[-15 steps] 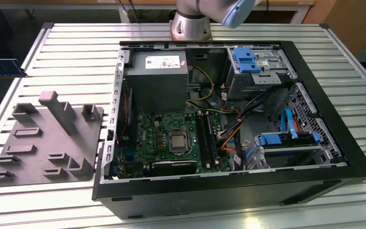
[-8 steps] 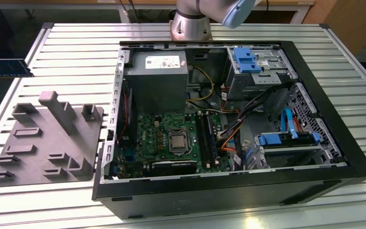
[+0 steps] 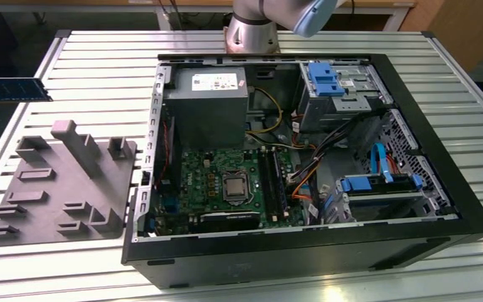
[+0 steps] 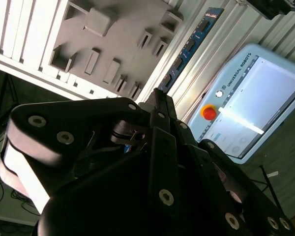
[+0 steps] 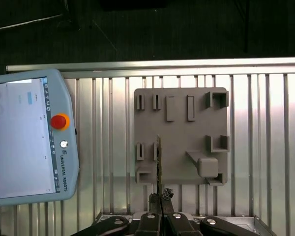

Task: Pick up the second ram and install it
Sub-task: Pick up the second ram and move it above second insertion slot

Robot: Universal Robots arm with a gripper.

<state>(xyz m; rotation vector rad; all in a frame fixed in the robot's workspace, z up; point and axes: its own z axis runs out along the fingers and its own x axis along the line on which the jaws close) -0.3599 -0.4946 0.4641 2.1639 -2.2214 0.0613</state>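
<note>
Fingers (image 5: 154,202) clamp thin, flat, dark-blue second ram (image 3: 7,89), held aloft.

**Second wrist view.** The black gripper (image 4: 160,98) and its linkage stand nearest the camera. The jaws are closed on one end of the second ram (image 4: 189,49), a dark-blue stick with a row of black chips that projects away from the camera. Beyond it are the slatted metal tabletop (image 4: 19,29) and the grey holder tray (image 4: 113,39) with rectangular slots. A teach pendant (image 4: 258,93) with a red button (image 4: 209,113) lies across the ram from the tray.
</note>
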